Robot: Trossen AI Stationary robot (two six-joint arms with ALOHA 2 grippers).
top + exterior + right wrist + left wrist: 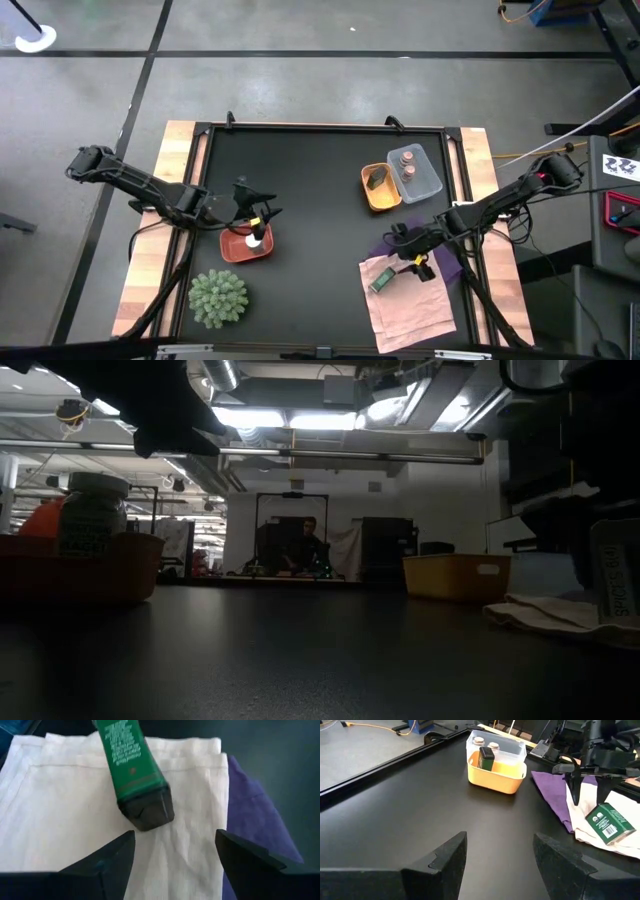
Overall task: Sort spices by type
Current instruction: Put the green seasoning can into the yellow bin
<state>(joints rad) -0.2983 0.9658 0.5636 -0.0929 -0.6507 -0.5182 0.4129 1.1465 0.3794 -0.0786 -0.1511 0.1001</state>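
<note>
A white-capped jar (255,239) stands upright in the salmon-red tray (232,250); it also shows in the low view (92,510). My left gripper (262,206) hangs open and empty above it. A green packet (381,281) lies flat on a pale pink cloth (410,305). My right gripper (175,840) is open just short of the packet's dark end (147,812), touching nothing. A second green packet (485,758) leans in the orange tray (385,200). Two pinkish-topped jars (407,163) stand in the clear tray (430,180).
A green spiky plant ball (219,298) sits near the front left. A purple cloth (555,795) lies under the pale cloth's edge. The black mat (310,200) is bare between the trays. A person sits in the room far behind the table (308,550).
</note>
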